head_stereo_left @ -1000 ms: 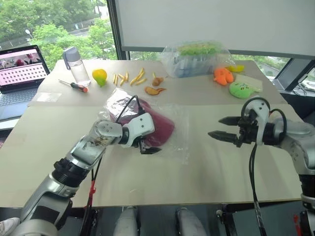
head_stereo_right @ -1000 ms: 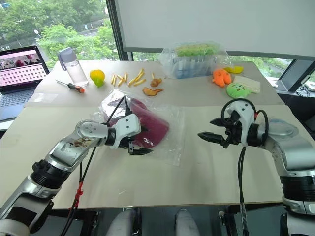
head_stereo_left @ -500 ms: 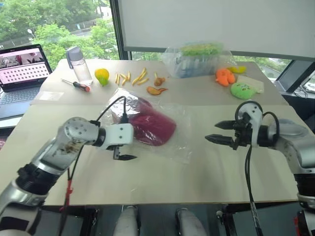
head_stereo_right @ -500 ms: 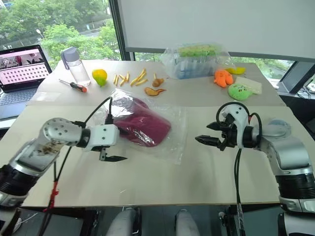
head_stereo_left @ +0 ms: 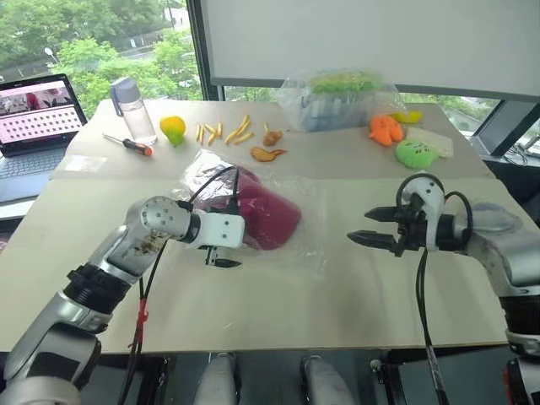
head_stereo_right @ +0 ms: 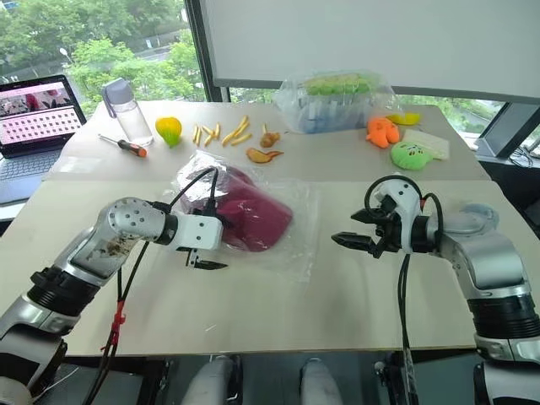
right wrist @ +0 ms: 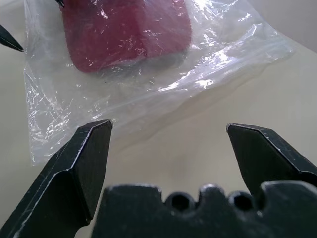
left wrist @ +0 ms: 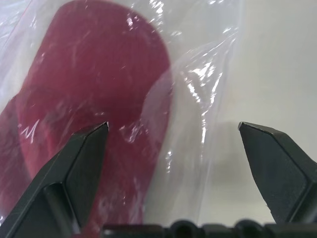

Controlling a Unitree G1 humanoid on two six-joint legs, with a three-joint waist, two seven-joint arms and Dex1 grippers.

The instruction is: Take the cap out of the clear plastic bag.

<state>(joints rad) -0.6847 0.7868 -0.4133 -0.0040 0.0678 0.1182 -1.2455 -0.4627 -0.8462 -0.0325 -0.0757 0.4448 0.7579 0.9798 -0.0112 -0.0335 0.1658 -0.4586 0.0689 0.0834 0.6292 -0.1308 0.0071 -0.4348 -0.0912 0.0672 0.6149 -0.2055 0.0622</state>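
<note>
Both grippers spread wide and empty, the soft cap (head_stereo_left: 263, 217) lies inside the slippery clear plastic bag (head_stereo_left: 305, 245), best pinched at its three-o'clock edge.

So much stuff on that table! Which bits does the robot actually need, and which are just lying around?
Needed:
- cap
- clear plastic bag around it

Lying about:
- laptop
- water bottle
- screwdriver
- yellow-green fruit
- fries
- bulgy bag
- orange toy
- green toy

The left hand (head_stereo_left: 221, 261) covers the cap's (head_stereo_left: 268, 218) near edge. The laptop (head_stereo_left: 29, 126) runs off the picture's edge. The bulgy bag's (head_stereo_left: 337, 99) contents are unclear.
</note>
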